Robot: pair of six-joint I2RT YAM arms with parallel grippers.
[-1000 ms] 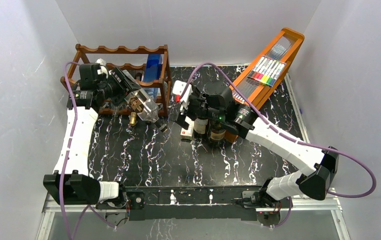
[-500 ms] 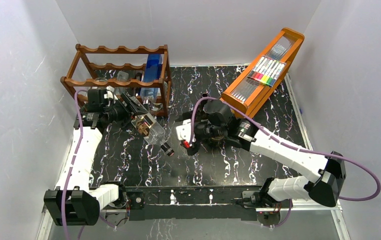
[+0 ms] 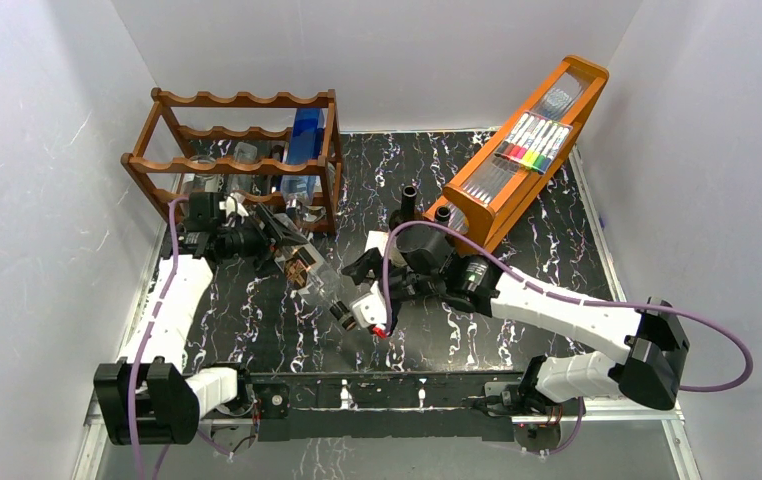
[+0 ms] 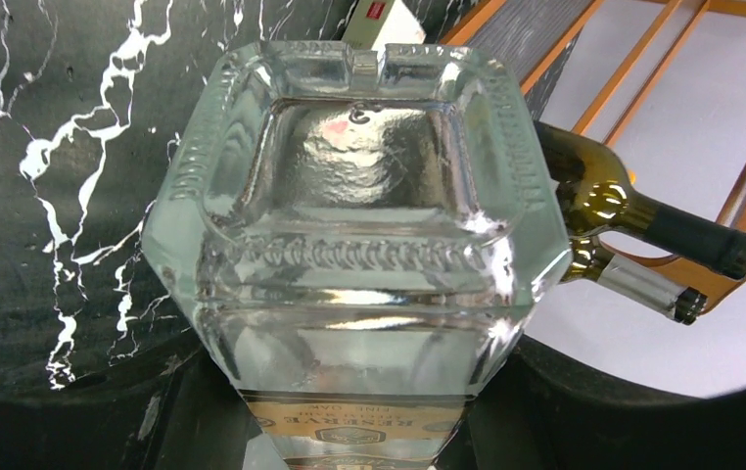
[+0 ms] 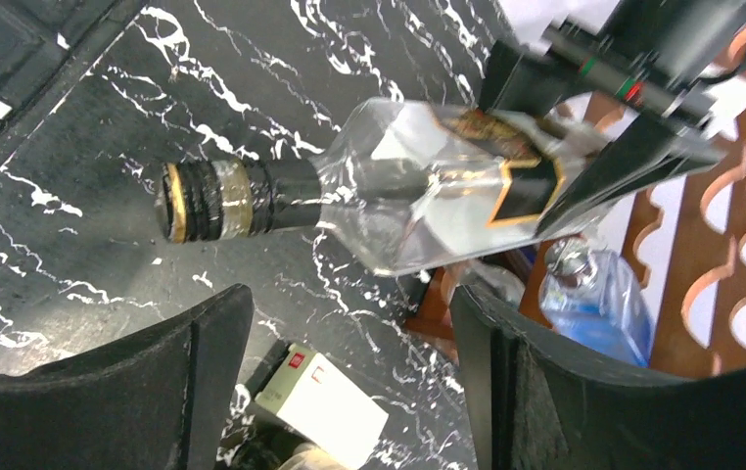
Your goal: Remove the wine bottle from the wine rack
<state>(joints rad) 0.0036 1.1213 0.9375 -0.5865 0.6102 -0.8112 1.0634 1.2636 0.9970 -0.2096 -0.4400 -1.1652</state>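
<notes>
A clear square glass wine bottle (image 3: 307,272) with a black-and-gold cap (image 3: 340,313) is out of the dark reddish-brown wine rack (image 3: 237,100), in front of it. My left gripper (image 3: 290,258) is shut on the bottle's body and holds it tilted, cap toward the table's front. The bottle's base fills the left wrist view (image 4: 359,186). My right gripper (image 3: 359,298) is open and empty right beside the cap. In the right wrist view the bottle (image 5: 428,186) and cap (image 5: 203,201) lie just beyond my open fingers (image 5: 183,382).
A blue-tinted bottle (image 3: 305,135) and another clear one (image 3: 247,152) stay in the rack. Two dark bottles (image 3: 409,200) and a small white box (image 3: 377,242) stand by the slanted orange marker stand (image 3: 542,120). White walls enclose the table.
My left arm has drawn the clear bottle out of the rack toward the table's front. My right gripper has left the standing dark bottles and swung front-left to the bottle's cap.
</notes>
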